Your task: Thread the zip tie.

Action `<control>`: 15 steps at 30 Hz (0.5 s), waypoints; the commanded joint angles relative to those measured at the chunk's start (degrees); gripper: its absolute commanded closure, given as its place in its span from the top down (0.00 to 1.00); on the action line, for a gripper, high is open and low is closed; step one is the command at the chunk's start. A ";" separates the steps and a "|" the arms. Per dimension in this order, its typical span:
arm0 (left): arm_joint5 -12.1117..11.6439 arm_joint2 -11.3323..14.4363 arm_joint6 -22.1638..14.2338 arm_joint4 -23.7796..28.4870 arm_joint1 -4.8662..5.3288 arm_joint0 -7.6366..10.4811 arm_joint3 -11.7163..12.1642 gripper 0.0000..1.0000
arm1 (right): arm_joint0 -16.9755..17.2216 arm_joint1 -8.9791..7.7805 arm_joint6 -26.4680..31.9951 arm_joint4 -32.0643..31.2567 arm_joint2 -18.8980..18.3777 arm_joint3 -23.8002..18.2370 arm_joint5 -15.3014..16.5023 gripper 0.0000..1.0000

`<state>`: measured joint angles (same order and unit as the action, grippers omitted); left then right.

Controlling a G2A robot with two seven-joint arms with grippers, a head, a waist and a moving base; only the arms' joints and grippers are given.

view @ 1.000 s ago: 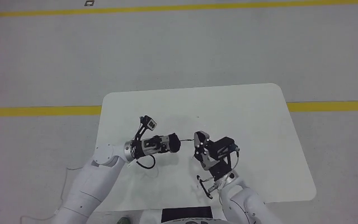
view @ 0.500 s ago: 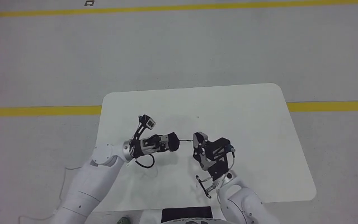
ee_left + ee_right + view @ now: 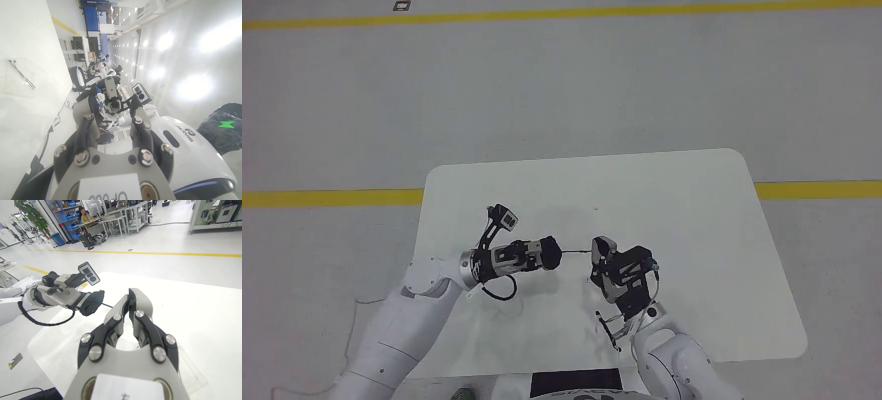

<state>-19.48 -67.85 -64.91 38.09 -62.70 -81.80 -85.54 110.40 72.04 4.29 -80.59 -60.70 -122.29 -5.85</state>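
Above the middle of the white counter, whose corners are rounded, we see the two arms meeting tip to tip. The right pincer has its tips pressed together on one end of the zip tie. This thin black strap runs across the short gap to the left pincer.

The left pincer's fingers, wrapped in black cloth, stand partly apart in its own wrist view (the right pincer shows through the gap). The strap's far end reaches them, but we cannot tell whether it touches either. Both pincers hang above the surface.

On the counter near the right arm lies a clear plastic sheet carrying two spare ties, side by side.

The counter stands on a pale grey floor crossed by yellow lines. In the room beyond we note racks of blue bins, a potted plant and metal workbenches.
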 commanded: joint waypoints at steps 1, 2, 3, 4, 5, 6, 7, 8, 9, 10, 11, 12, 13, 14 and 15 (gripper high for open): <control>0.00 0.02 0.04 -0.03 0.06 -0.01 -0.09 0.36 | 0.01 -0.01 -0.15 -0.04 0.05 -0.01 -0.08 0.00; 0.00 0.05 0.05 0.01 0.09 -0.02 -0.18 0.36 | 0.03 -0.02 -0.22 -0.03 0.07 -0.02 -0.05 0.00; 0.00 0.08 0.08 0.03 0.11 -0.02 -0.26 0.36 | 0.03 -0.04 -0.20 -0.16 0.05 0.00 -0.09 0.00; 0.00 0.10 0.13 0.07 0.12 -0.01 -0.33 0.36 | 0.04 -0.05 -0.16 -0.29 0.06 0.00 -0.14 0.00; 0.00 0.11 0.21 0.21 0.13 0.00 -0.47 0.36 | 0.04 -0.06 -0.12 -0.34 0.08 0.02 -0.17 0.00; 0.00 0.11 0.30 0.26 0.13 -0.01 -0.57 0.36 | 0.02 -0.07 -0.03 -0.42 0.12 0.09 -0.19 0.00; 0.00 0.11 0.34 0.29 0.14 -0.02 -0.63 0.36 | -0.01 -0.07 0.02 -0.47 0.15 0.14 -0.22 0.00; 0.00 0.10 0.37 0.32 0.15 -0.04 -0.67 0.36 | -0.02 -0.08 0.09 -0.51 0.17 0.21 -0.24 0.00; 0.00 0.09 0.40 0.34 0.16 -0.04 -0.71 0.36 | -0.05 -0.08 0.14 -0.56 0.19 0.27 -0.26 0.00; 0.00 0.06 0.44 0.38 0.16 -0.06 -0.77 0.36 | -0.08 -0.09 0.18 -0.57 0.19 0.37 -0.36 0.00; 0.00 0.04 0.46 0.41 0.17 -0.07 -0.81 0.36 | -0.10 -0.09 0.23 -0.59 0.18 0.42 -0.47 0.00; 0.00 0.02 0.48 0.44 0.17 -0.09 -0.84 0.36 | -0.13 -0.09 0.25 -0.61 0.18 0.45 -0.55 0.00; 0.00 0.00 0.50 0.45 0.18 -0.11 -0.87 0.36 | -0.15 -0.09 0.26 -0.62 0.21 0.47 -0.63 0.00; 0.00 -0.01 0.50 0.45 0.18 -0.13 -0.89 0.35 | -0.17 -0.09 0.24 -0.65 0.21 0.48 -0.72 0.00; 0.00 -0.02 0.50 0.44 0.19 -0.14 -0.90 0.35 | -0.18 -0.09 0.20 -0.69 0.22 0.49 -0.79 0.00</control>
<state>-19.48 -67.86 -64.41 38.54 -62.52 -81.92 -86.43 110.23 71.95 4.55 -81.24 -60.49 -121.80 -6.56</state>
